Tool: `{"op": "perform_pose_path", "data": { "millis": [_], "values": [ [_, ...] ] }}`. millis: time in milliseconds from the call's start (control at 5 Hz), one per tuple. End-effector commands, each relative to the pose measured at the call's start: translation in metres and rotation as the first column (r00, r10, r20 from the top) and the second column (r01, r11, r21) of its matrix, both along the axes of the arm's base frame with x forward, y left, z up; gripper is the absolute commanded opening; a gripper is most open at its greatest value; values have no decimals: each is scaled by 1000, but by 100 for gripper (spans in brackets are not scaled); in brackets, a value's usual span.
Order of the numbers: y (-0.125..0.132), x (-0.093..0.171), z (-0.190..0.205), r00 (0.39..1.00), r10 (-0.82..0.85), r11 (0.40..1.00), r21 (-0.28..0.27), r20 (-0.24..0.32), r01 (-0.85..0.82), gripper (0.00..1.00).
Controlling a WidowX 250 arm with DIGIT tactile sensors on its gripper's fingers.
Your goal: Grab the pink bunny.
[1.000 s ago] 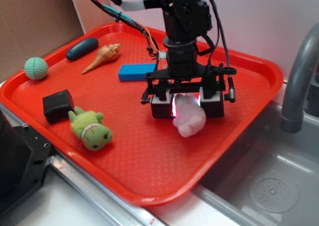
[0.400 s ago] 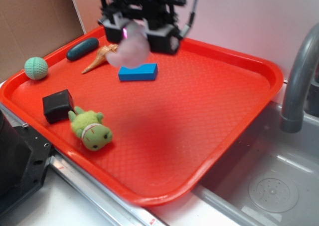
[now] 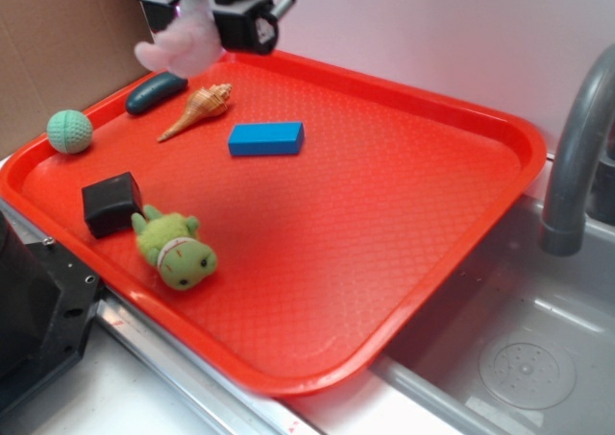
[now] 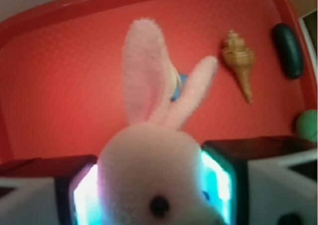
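With its jaws clamped on the pink bunny (image 4: 149, 170), the gripper (image 3: 204, 17) holds the toy aloft.
The grasp looks done; next calls only for a steady hold. Below the jaws lie a dark capsule (image 3: 159, 92) and a seashell (image 3: 197, 109) on the red tray (image 3: 384, 253).

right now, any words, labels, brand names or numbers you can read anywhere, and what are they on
None: no readable text in either view.
The pink bunny, shut in the gripper, shows no tag or print.
The red tray, blue block, black cube, green plush, seashell, teal ball and dark oval object carry no markings.
The faucet shows no brand mark.
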State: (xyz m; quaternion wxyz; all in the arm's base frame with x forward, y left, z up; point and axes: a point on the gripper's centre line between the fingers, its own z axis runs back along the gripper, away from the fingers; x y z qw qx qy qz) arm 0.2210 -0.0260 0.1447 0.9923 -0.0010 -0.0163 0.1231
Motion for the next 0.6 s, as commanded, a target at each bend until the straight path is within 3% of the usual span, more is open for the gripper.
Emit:
{"op": "perform_pose_path", "data": {
  "millis": [0,200,400],
  "values": [
    [17,4,34,995,-18,999,-47,99,23,0],
    [0,12,49,997,-23,1000,-12,76,24,0],
    [2,15,46,999,-16,1000,-5,38,16,0]
  ]
}}
